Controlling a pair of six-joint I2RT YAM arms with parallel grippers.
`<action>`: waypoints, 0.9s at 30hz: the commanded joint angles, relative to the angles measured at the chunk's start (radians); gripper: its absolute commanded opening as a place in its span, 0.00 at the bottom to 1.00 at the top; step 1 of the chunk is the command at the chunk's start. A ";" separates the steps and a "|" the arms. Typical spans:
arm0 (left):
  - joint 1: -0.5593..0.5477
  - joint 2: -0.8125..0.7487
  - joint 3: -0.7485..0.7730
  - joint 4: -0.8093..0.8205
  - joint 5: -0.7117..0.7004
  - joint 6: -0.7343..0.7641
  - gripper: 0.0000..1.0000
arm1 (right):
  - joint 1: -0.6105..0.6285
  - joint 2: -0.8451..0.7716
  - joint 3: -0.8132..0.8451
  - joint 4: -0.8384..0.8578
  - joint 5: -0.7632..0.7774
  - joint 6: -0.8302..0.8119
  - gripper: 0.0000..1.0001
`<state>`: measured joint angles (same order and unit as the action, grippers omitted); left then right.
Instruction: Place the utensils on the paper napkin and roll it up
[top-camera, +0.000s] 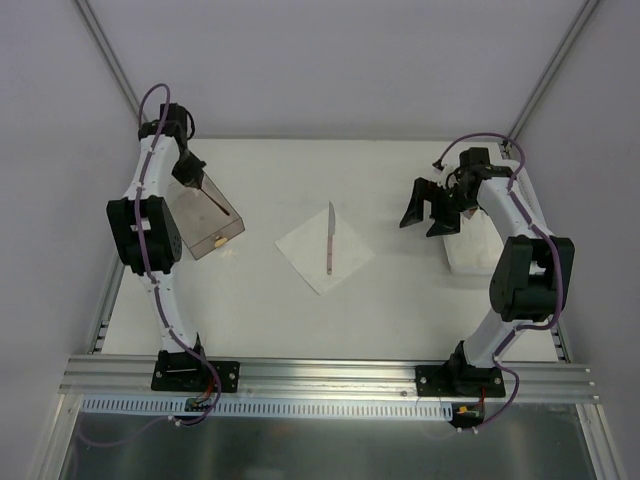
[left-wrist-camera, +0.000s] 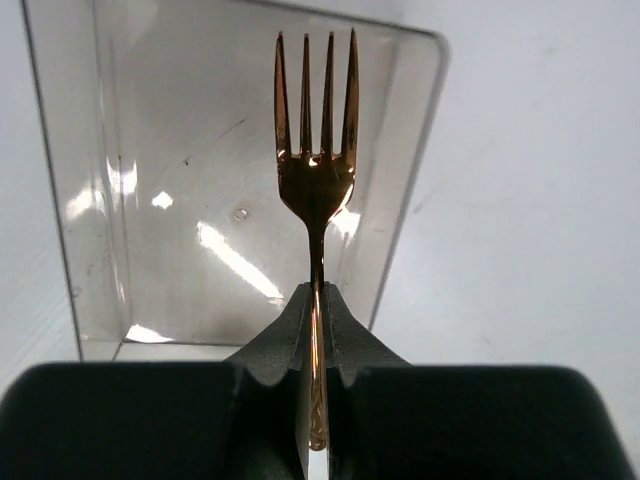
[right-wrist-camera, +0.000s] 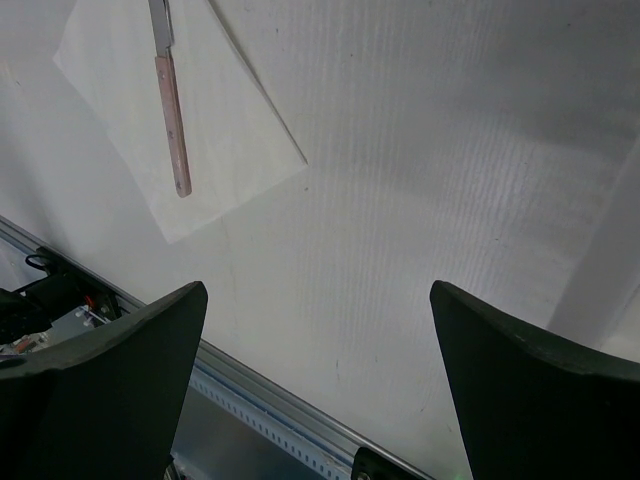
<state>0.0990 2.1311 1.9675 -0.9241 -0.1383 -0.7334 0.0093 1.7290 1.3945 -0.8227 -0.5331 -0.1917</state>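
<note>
Between the left gripper's (left-wrist-camera: 318, 296) clenched fingers a slender copper metal fork (left-wrist-camera: 316, 190) is pinched; 4 tines are resolved only wrist-side; right gripper (right-wrist-camera: 315, 300) is spread wide.

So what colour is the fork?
The fork is shiny copper-gold, clearest in the left wrist view.

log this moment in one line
left claw: shut on fork, at box | right claw: open, empty | knife: on napkin
</note>
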 joint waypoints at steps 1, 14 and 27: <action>-0.008 -0.144 0.071 -0.013 0.009 0.162 0.00 | 0.024 -0.037 0.008 -0.003 -0.025 0.000 0.99; -0.300 -0.175 0.082 -0.078 0.298 0.512 0.00 | 0.026 -0.078 -0.012 -0.001 -0.024 -0.009 0.99; -0.577 0.090 0.154 -0.124 0.382 0.336 0.00 | 0.023 -0.120 -0.043 0.002 0.012 -0.020 0.99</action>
<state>-0.4583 2.2028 2.0792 -0.9997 0.2340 -0.3206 0.0345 1.6691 1.3544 -0.8188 -0.5308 -0.1963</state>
